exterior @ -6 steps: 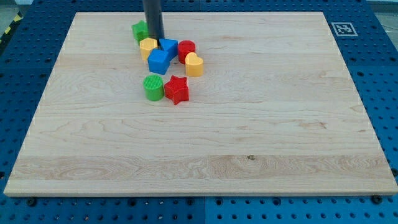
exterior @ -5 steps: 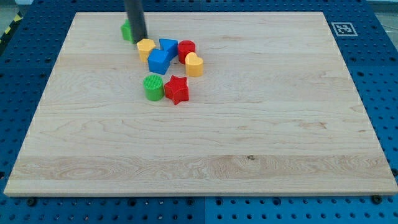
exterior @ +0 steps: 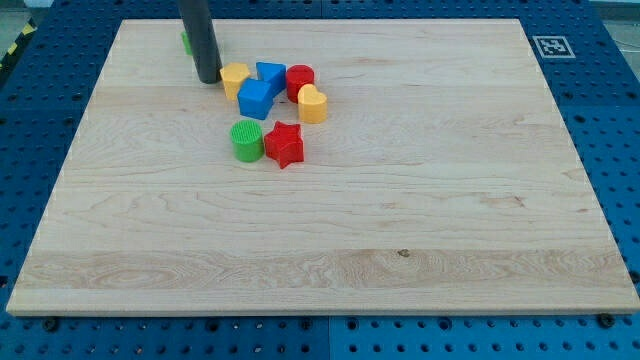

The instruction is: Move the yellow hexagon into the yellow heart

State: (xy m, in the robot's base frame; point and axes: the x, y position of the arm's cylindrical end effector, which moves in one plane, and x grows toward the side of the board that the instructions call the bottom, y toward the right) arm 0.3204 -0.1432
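The yellow hexagon (exterior: 235, 77) lies in the upper left part of the wooden board (exterior: 400, 200). The yellow heart (exterior: 312, 104) lies to its right and slightly lower. Two blue blocks (exterior: 254, 99) (exterior: 271, 75) and a red cylinder (exterior: 300, 79) sit between the hexagon and the heart. My tip (exterior: 209, 79) rests on the board just left of the yellow hexagon, close to it. The rod rises to the view's top edge.
A green block (exterior: 186, 42) is mostly hidden behind the rod near the board's top edge. A green cylinder (exterior: 247, 140) and a red star (exterior: 285, 144) sit together below the cluster. A marker tag (exterior: 551, 46) is at the board's top right corner.
The rod has moved left and slightly down, from above the cluster to the hexagon's left side. The green block has been pushed left and up. The yellow hexagon has shifted slightly left. The other blocks have not moved.
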